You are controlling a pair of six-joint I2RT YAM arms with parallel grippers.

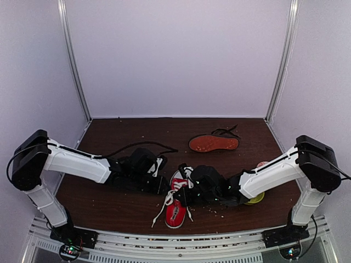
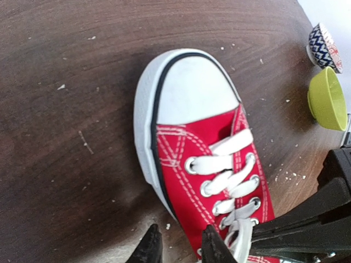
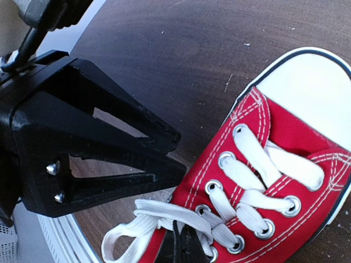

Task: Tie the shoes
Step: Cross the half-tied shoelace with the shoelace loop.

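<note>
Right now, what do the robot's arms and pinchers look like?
The left arm and the right arm are smooth white tubes with chunky black blocks at the joints. Thin black cables loop by the shoulders. The left gripper is a black triangle-shaped frame with two pointy fingers and two shiny silver screws. The right gripper is black too.

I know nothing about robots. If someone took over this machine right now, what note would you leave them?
Left pincer: open, empty, beside the red sneaker.
Right pincer: shut among its white laces; whether it grips one is unclear.
Black shoe: sole up, farther back, away from both pincers.
Done: nothing visibly tied yet.
Left: tie both.
</note>
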